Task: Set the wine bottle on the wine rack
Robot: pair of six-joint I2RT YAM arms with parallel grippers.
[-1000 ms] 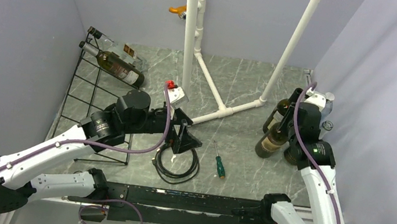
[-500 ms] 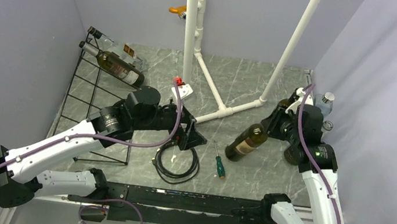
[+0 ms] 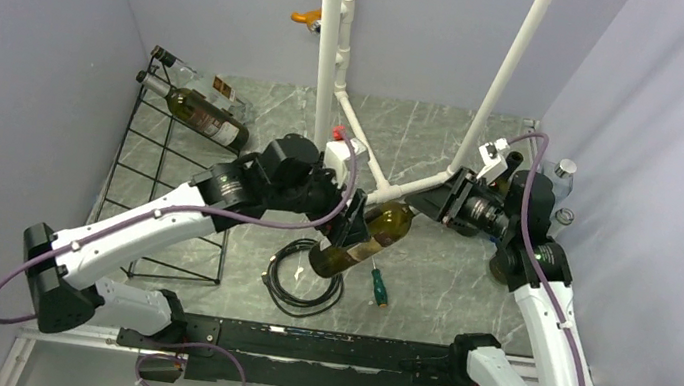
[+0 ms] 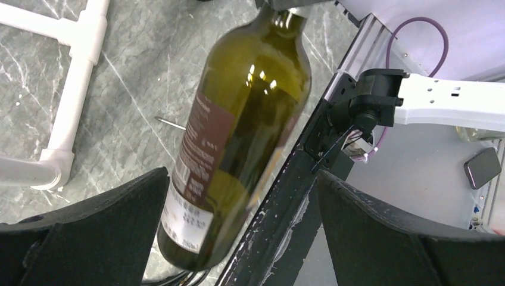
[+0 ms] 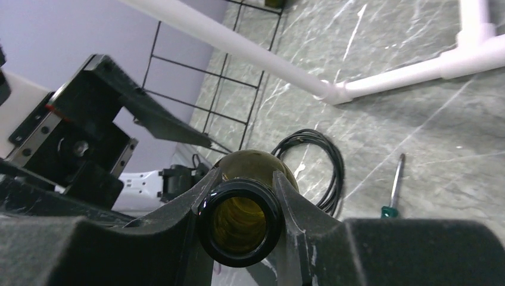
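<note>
the right pincer (image 3: pixel 429 205) is pinching the wine bottle (image 3: pixel 363 244) by its neck; in the right wrist view the two fingers (image 5: pixel 199 199) press on either side of the neck just behind the open mouth (image 5: pixel 240 223). the bottle is dark green glass with a dark label and a white patch near its base. it hangs in the air over the middle of the tabletop (image 3: pixel 427 276), lying slanted, with the neck toward the right arm and the base toward the near edge.

the left pincer (image 3: pixel 345 226) is spread wide, with one finger (image 4: pixel 113 226) on each side of the bottle's lower body. in the left wrist view there is a gap on both sides, so it is not gripping the glass.

the wine rack (image 3: pixel 163 178) stands along the left wall, well apart from the held bottle. two other bottles lie at its far end: a dark one (image 3: pixel 202 115) and a clear one (image 3: pixel 194 79).

below the held bottle, a coil of black cable (image 3: pixel 303 284) and a green-handled screwdriver (image 3: pixel 377 286) lie on the tabletop. a white pipe frame (image 3: pixel 365 146) rises behind, and more bottles (image 3: pixel 563 174) stand in the far right corner.
</note>
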